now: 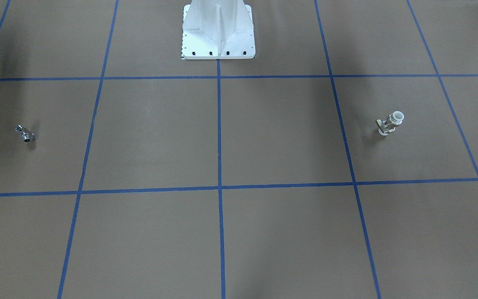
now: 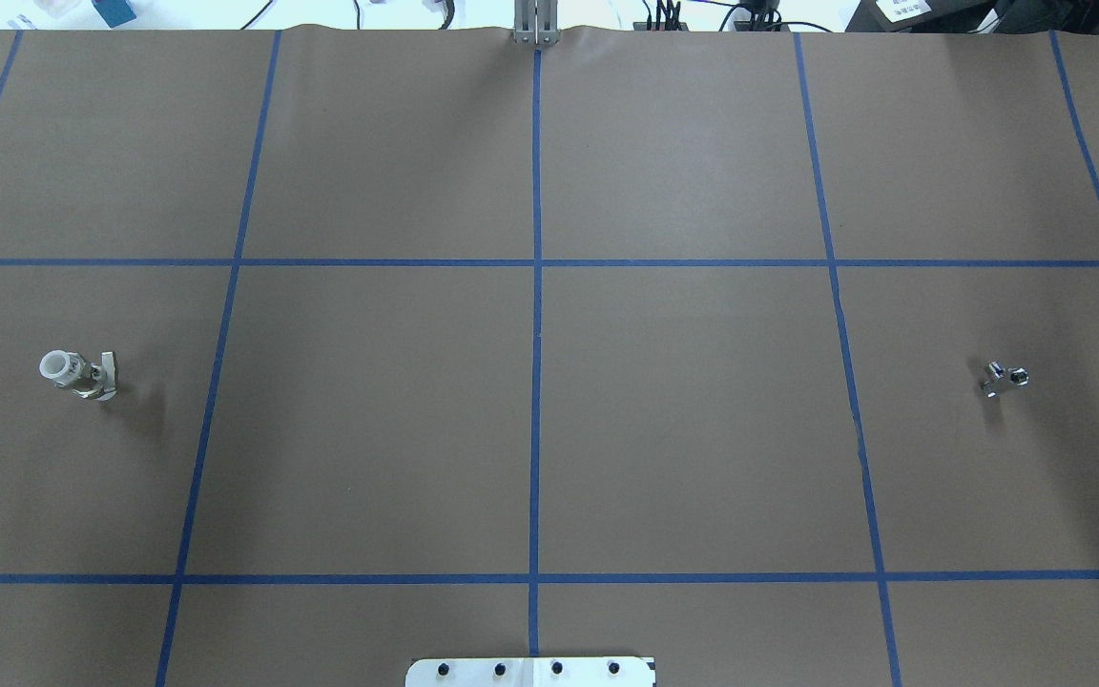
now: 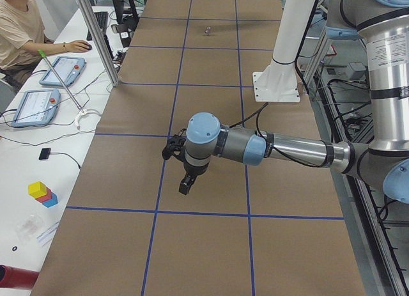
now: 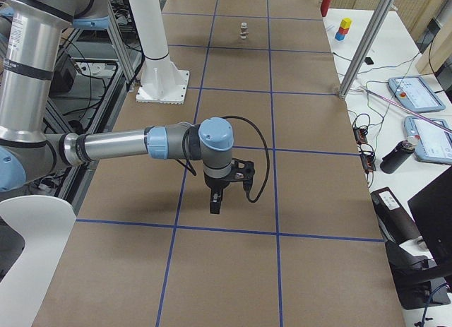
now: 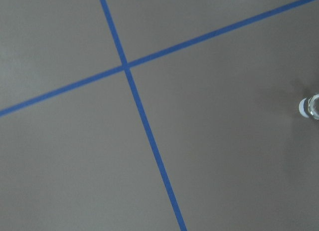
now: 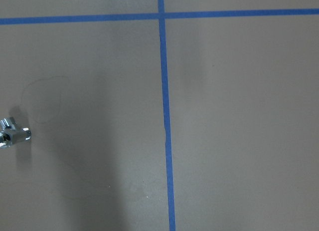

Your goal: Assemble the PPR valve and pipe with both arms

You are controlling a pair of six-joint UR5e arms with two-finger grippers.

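Arms (image 3: 255, 146) aloft; valve (image 1: 390, 123), pipe (image 1: 25, 134) well apart

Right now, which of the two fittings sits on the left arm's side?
The PPR valve: white plastic, round open end, on the overhead view's left. The pipe, the smaller shiny chrome piece, lies on the right side.

The table (image 2: 683, 429) was brown, crossed by a grid of blue tape lines (image 2: 536, 382). The PPR valve (image 2: 80, 373) was white with greyish bands; the pipe (image 2: 1003, 378) was shiny chrome. The left arm (image 3: 294, 149) and the right arm (image 4: 113, 145) were grey with light-blue joint caps. The pedestal (image 1: 218, 31) was white.
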